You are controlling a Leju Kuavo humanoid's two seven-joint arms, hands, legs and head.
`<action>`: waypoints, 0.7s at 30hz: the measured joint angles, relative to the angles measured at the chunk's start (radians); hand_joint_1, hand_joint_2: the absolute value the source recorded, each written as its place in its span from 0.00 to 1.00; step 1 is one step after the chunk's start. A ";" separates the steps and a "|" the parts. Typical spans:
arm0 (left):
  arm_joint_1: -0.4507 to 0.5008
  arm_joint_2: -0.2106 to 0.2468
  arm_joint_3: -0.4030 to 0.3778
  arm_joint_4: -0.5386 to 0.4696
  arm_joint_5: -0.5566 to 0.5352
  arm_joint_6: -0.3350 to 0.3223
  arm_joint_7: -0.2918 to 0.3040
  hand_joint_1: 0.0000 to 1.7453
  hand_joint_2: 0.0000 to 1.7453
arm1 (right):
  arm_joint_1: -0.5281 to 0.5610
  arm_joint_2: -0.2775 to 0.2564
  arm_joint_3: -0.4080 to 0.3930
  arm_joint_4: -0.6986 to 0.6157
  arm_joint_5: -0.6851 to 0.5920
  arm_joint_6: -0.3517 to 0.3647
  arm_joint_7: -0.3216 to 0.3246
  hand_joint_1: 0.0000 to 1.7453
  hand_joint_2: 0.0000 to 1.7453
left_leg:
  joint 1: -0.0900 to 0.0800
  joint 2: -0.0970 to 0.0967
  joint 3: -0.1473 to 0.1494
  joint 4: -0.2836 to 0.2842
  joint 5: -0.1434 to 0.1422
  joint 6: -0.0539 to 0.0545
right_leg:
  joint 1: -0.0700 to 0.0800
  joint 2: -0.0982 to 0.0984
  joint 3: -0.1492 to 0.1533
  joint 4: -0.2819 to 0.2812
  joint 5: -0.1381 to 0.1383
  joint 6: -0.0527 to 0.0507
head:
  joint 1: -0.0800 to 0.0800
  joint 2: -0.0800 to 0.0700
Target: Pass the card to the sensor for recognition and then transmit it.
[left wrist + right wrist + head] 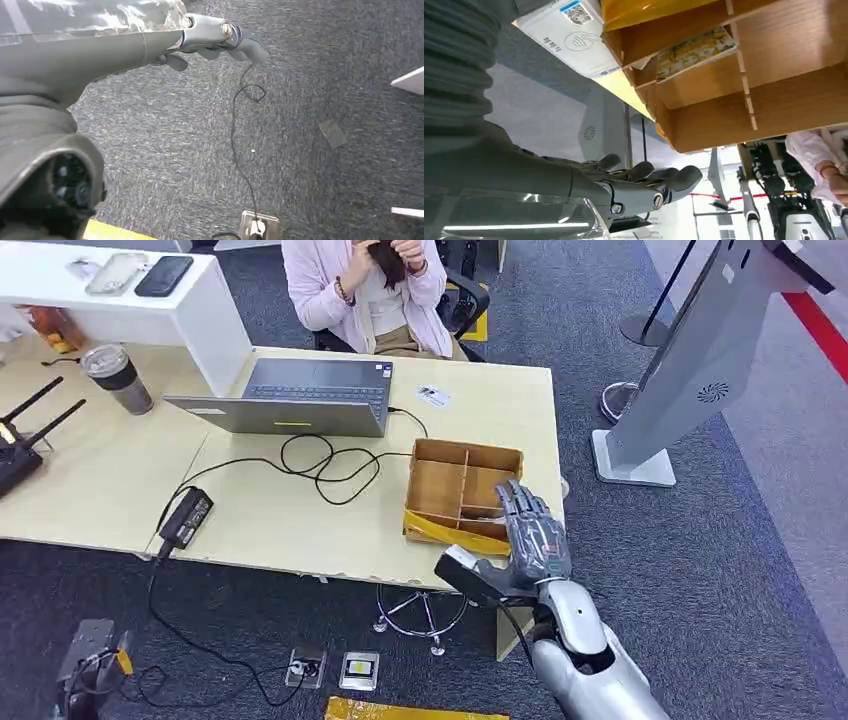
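A wooden box (463,488) with several compartments stands at the table's right front. In the right wrist view a yellow patterned card (694,47) lies in one compartment of the box (744,95). A white sensor pad (569,36) with a QR code and a contactless mark sits beside the box. My right hand (531,532) hovers over the box's right front corner, fingers stretched out and holding nothing; the right wrist view shows the same hand (644,182). My left hand (215,39) hangs over the carpet, holding nothing.
A person (370,290) sits behind the table (290,525) by an open laptop (290,398). A small white card (433,395), a looped cable (320,465), a power adapter (186,516) and a cup (118,378) are on it. A grey kiosk (700,360) stands to the right.
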 joint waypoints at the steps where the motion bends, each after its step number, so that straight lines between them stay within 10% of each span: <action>1: -0.002 0.000 -0.006 0.000 0.000 0.000 0.002 0.00 0.00 | -0.010 0.005 0.000 0.003 0.006 0.000 -0.001 0.00 1.00 | 0.000 0.000 0.000 0.000 0.000 0.000 | 0.000 0.000 0.000 0.000 0.000 0.000 | 0.000 0.000; 21: -0.024 0.001 -0.061 -0.001 0.015 0.013 0.014 0.00 0.00 | -0.126 0.104 -0.005 0.278 0.035 -0.092 -0.055 0.00 1.00 | 0.000 0.000 0.000 0.000 0.000 0.000 | 0.000 0.000 0.000 0.000 0.000 0.000 | 0.000 0.000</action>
